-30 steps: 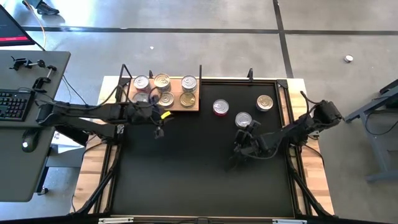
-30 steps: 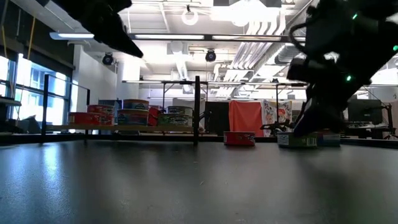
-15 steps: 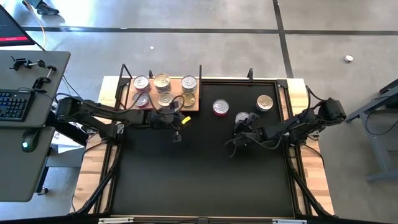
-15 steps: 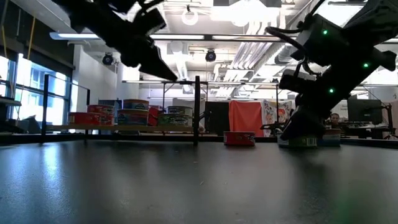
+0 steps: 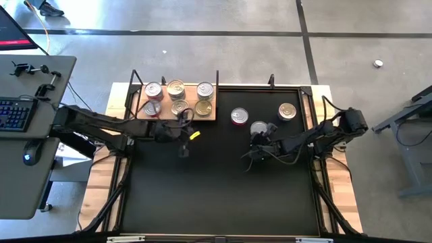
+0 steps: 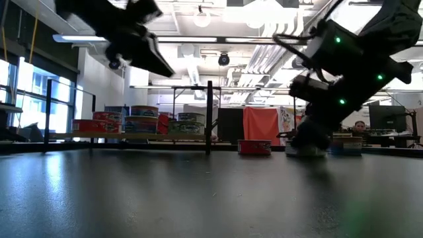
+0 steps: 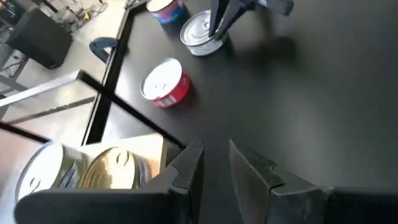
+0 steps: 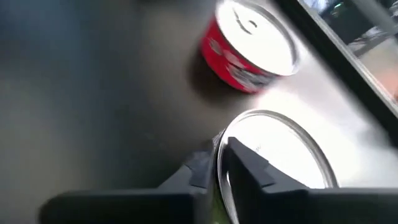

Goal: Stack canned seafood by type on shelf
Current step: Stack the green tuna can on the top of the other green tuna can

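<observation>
The wooden shelf (image 5: 212,117) at the table's far left carries several cans (image 5: 177,98). On the black mat to its right stand a red-sided can (image 5: 239,117), a silver can (image 5: 258,127) and a gold-lidded can (image 5: 287,111). My right gripper (image 5: 258,138) reaches in from the table's right and sits at the silver can's near rim, fingers apart around it. My left gripper (image 5: 182,150) hovers over the mat just in front of the shelf. Its fingers (image 7: 189,171) stand a narrow gap apart with nothing between them. My right gripper has the silver can's rim (image 8: 219,149) between its two fingers, one finger (image 8: 249,167) over the lid and the other outside the wall. The fingers slant down from the table's right and near side. The can stands upright on the mat.
Black posts and a rail frame the mat's far edge (image 5: 217,75). Wooden strips run along both sides of the mat. The mat's near half (image 5: 216,196) lies open. A desk with a keyboard (image 5: 15,113) stands off the table's left.
My right gripper has come down and toward the table's left onto the silver can, and the can has slid a little leftward with it. My left gripper has swung from the shelf's front toward the right, then back a little.
</observation>
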You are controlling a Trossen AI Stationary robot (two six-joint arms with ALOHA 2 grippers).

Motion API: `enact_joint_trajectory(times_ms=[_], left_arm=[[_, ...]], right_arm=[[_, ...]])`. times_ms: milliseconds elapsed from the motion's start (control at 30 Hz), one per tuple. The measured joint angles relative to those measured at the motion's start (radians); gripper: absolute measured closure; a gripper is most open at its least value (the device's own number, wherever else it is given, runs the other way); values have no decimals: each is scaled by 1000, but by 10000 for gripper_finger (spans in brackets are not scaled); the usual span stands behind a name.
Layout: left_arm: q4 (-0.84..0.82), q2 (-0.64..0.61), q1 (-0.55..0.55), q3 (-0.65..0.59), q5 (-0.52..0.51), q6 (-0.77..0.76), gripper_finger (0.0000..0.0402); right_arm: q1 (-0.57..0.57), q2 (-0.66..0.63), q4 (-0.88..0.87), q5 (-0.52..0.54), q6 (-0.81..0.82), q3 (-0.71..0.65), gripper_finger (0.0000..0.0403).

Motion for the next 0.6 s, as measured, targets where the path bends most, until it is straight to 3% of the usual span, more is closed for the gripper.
enact_joint_trajectory(times_ms=[200,400,600], left_arm=[[-216,-137,-79,-9,-8,-117,335],[-116,-226,-166,-148,-16,-183,335],[53,-257,-213,-276,-24,-164,335]], right_arm=[[39,78,45,-146,-16,154,397],[64,258,49,-236,-146,387,402],[74,420,104,-310,-379,621,402]])
